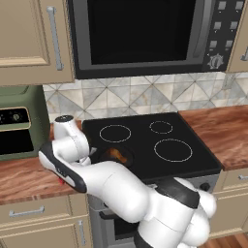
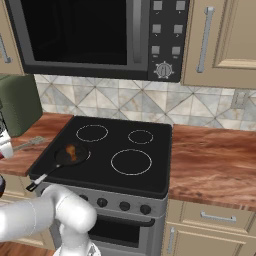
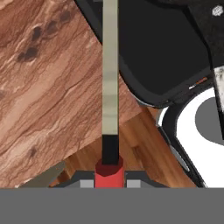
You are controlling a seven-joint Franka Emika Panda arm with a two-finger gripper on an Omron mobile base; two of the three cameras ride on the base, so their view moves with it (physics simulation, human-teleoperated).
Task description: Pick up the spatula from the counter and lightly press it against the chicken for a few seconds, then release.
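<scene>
Pickup looks done: the spatula is clamped at its red end by the gripper, jaws closed on it, and is held over the counter edge just left of the stove. Its long axis is pointed straight away from the hand, blade end toward the stove. The chicken in the pan isn't touched yet (press, hold and release are all left).

1. Arm: white with dark joints. In the left base view it rises from the lower right and stretches low towards the left.
2. Elbow: dark-banded and sharply bent, with the next link turned upward.
3. Wrist: a rounded white segment, the highest part of the arm.
4. Gripper: fingers closed on the red handle end of the spatula.
</scene>
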